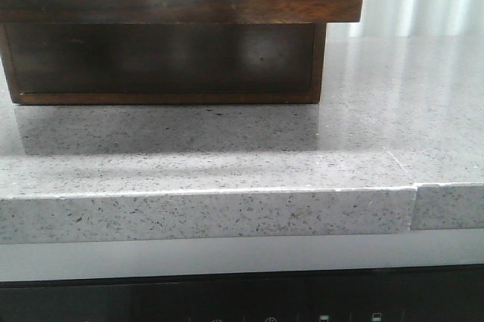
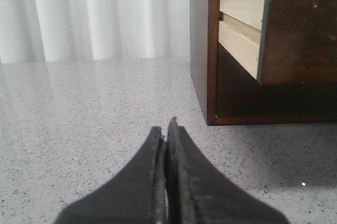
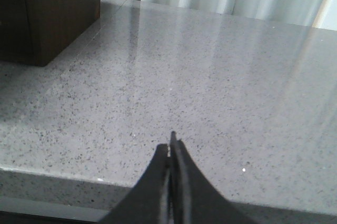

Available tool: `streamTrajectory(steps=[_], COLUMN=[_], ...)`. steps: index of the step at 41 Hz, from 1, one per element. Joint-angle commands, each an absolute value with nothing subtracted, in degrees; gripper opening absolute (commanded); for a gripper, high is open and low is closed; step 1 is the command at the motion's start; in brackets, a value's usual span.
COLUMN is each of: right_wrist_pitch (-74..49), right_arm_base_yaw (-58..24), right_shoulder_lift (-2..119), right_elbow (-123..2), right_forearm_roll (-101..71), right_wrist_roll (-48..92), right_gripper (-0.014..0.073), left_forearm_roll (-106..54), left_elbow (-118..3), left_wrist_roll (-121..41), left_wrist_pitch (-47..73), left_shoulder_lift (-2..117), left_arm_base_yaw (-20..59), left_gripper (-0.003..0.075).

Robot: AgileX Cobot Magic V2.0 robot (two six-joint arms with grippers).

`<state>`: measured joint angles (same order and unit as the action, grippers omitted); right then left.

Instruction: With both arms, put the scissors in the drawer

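Soft daylight through curtains (image 2: 105, 13); glare on countertop (image 3: 210, 77); slightly blurry.

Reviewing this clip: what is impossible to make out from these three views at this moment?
- Scissors: in no view, so their whereabouts cannot be told.
- Drawer contents: pulled out, but the front view's top edge cuts off its inside and the left wrist view sees only its side.
- Cabinet: cropped by frame edges in every view.
- Left gripper and right gripper: absent from the front view; the wrist views show only closed, empty fingertips.
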<state>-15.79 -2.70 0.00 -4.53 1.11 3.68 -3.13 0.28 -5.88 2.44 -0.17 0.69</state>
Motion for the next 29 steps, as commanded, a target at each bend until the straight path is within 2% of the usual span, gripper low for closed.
streamTrajectory(steps=[1,5,29], right_wrist_pitch=[-4.53,3.12,4.05], right_arm_base_yaw=[-2.18,-1.81,-1.76], right_shoulder_lift=[-1.57,-1.57,-1.57], right_elbow=[-2.11,1.86,1.55], right_forearm_roll=[1.66,1.66,0.49], right_wrist_roll=[3.69,3.69,2.84], right_gripper=[-0.0117,-0.0117,-0.0117], left_forearm_roll=[-3.61,-3.61,-3.61], left_elbow=[1.66,1.66,1.66], left_wrist_roll=[-5.65,-5.65,-5.65], left_wrist_pitch=[-2.64,-2.64,-2.64], left_shoulder_lift=[-1.24,-1.24,-1.24], left_arm_base_yaw=[0.66,0.66,0.66], left_gripper=[-0.002,-0.002,-0.002])
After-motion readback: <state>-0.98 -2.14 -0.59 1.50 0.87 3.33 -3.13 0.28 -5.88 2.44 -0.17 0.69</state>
